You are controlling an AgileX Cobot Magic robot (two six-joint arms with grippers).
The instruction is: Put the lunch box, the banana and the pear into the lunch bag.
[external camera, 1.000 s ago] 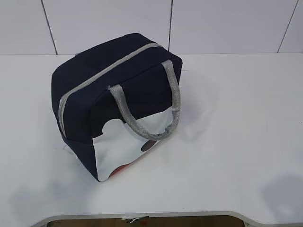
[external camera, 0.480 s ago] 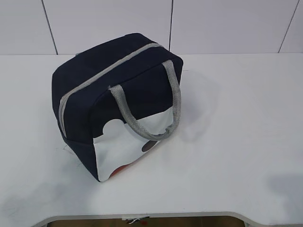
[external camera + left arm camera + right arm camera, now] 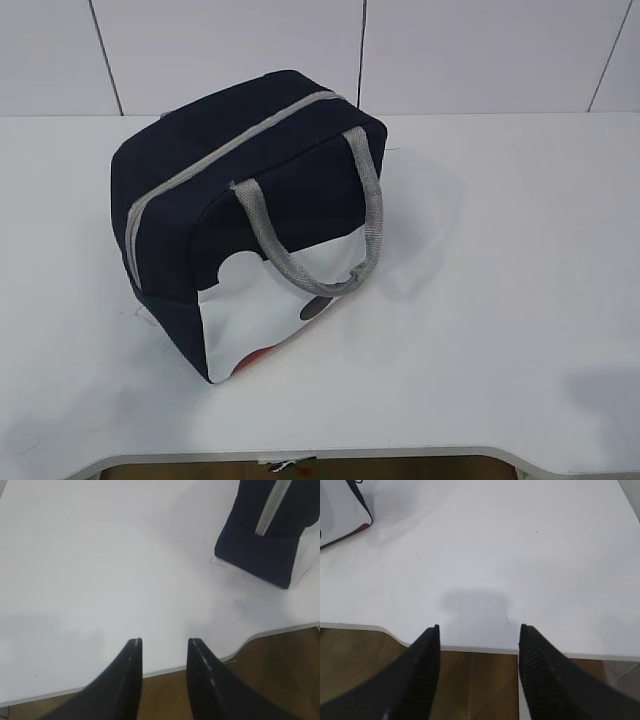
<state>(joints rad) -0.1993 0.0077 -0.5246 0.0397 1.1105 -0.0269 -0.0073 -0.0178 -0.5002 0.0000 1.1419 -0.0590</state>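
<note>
Here, the zipped lunch bag (image 3: 250,215) stands left of centre on the white desk (image 3: 500,300); left pincer (image 3: 164,642) and right pincer (image 3: 479,628) hang spread, empty, over the near edge; contents hidden.

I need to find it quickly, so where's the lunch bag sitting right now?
The lunch bag stands zipped shut on the white table, left of centre in the exterior view, near the back wall.
</note>
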